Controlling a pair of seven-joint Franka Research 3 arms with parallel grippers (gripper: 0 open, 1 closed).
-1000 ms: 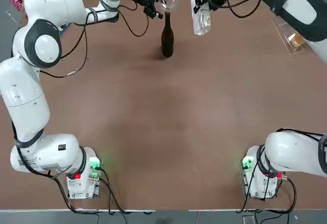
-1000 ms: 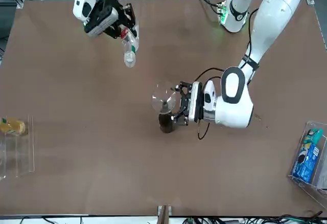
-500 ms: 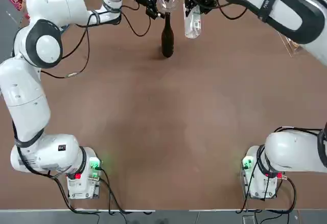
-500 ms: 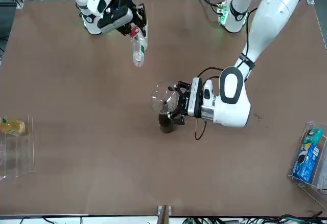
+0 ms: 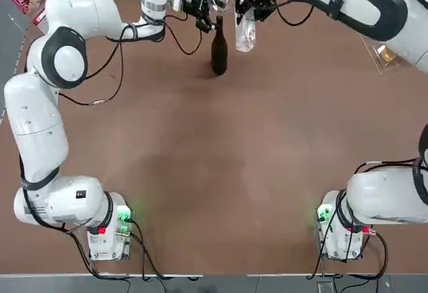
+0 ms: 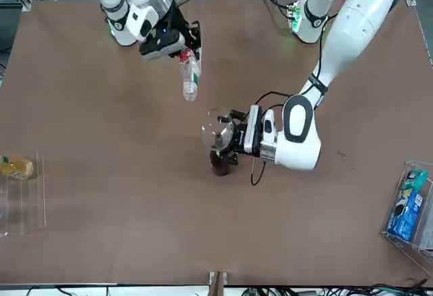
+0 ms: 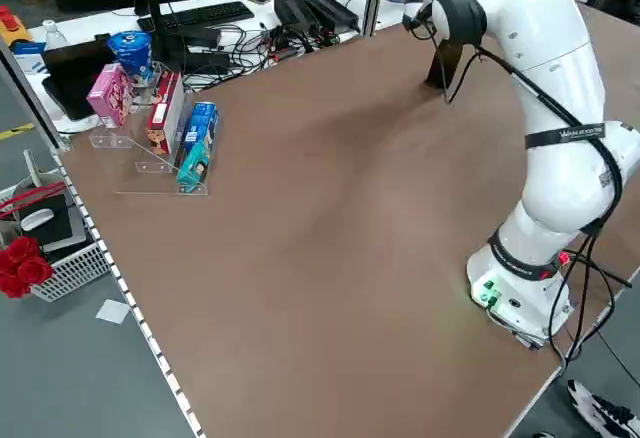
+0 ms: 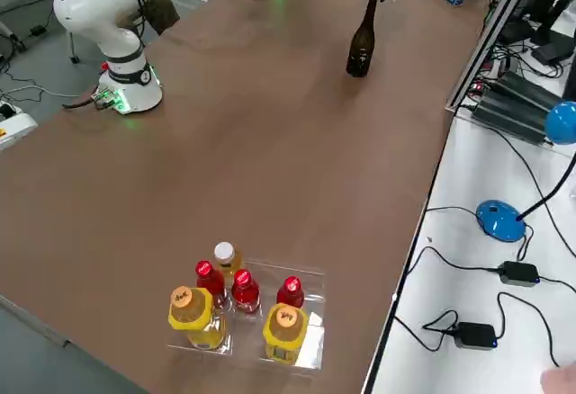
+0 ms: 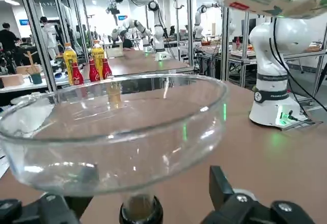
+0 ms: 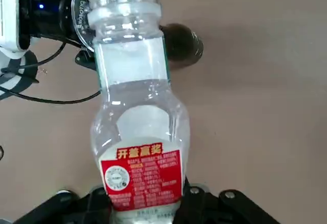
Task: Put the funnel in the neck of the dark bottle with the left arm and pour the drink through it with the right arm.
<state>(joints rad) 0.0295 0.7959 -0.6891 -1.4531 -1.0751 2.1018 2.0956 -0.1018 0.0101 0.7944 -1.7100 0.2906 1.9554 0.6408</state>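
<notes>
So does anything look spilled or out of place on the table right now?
Nothing spilled. The funnel sits upright in the dark bottle, with the left gripper around it. The right gripper holds the clear bottle tilted mouth-down, short of the funnel.

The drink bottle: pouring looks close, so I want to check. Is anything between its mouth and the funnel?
Nothing visible blocks it. The drink bottle, held tilted by the right gripper, hangs short of the funnel, which sits on the dark bottle.

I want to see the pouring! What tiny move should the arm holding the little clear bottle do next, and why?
Probably slide the drink a little closer, until its open mouth hangs over the funnel. The right gripper holds it tilted mouth-down, still beside the funnel, which sits on the dark bottle with the left gripper at it.
</notes>
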